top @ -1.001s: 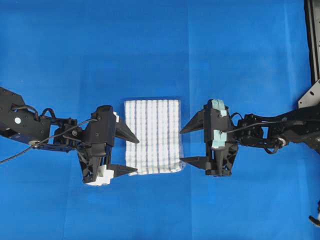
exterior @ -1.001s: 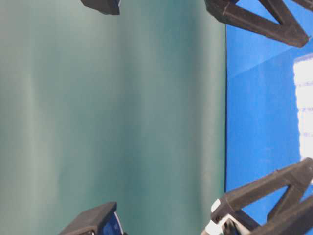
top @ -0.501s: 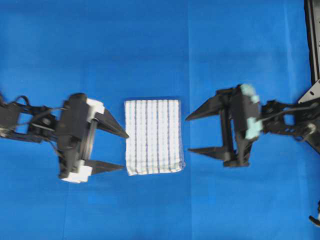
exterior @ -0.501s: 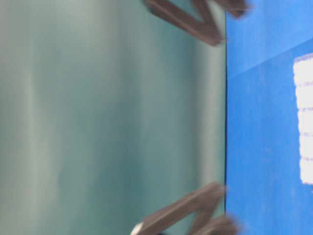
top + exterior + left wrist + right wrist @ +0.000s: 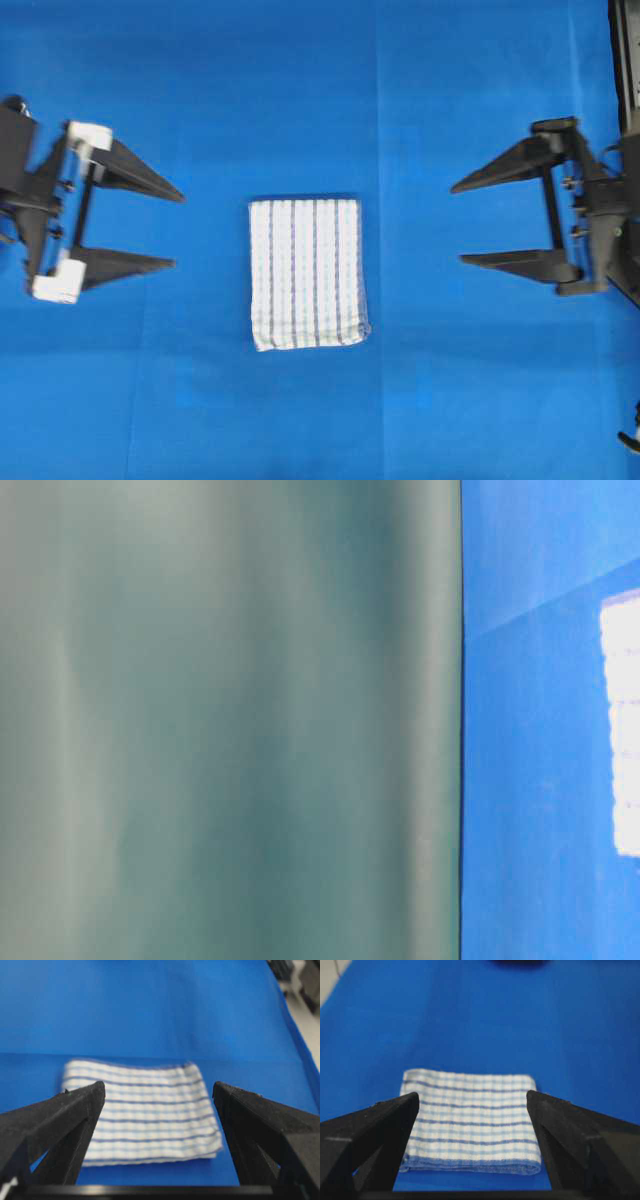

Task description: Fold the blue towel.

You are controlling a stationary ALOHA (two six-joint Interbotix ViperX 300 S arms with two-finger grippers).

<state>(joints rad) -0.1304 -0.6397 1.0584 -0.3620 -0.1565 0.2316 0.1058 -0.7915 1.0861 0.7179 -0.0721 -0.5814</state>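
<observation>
The blue towel (image 5: pixel 308 273) is seen in the middle of the blue sheet (image 5: pixel 300 90), a little toward the near side in the overhead view. It lies flat as a compact rectangle, longer from near to far than from left to right, and its stripes run near to far. At its near edge, in the right wrist view, a hemmed edge (image 5: pixel 470 1164) is seen over a thicker border, so more than one layer is judged to be stacked there. The near right corner (image 5: pixel 362 333) looks slightly rounded and raised.

The towel is touched by nothing. The left gripper (image 5: pixel 150 228) is held well apart from it on the left, and its fingers are spread wide with nothing between them. The right gripper (image 5: pixel 478 224) is held well apart on the right, also with wide, empty fingers. Both are pointed toward the towel, which is framed between the fingers in each wrist view.

The folding is judged to be done, or nearly done. Whether one more fold is wanted cannot be told from the pictures. In the table-level view only a white strip (image 5: pixel 624 725) of the towel is seen at the right border, beside a grey-green curtain (image 5: pixel 230 720).
</observation>
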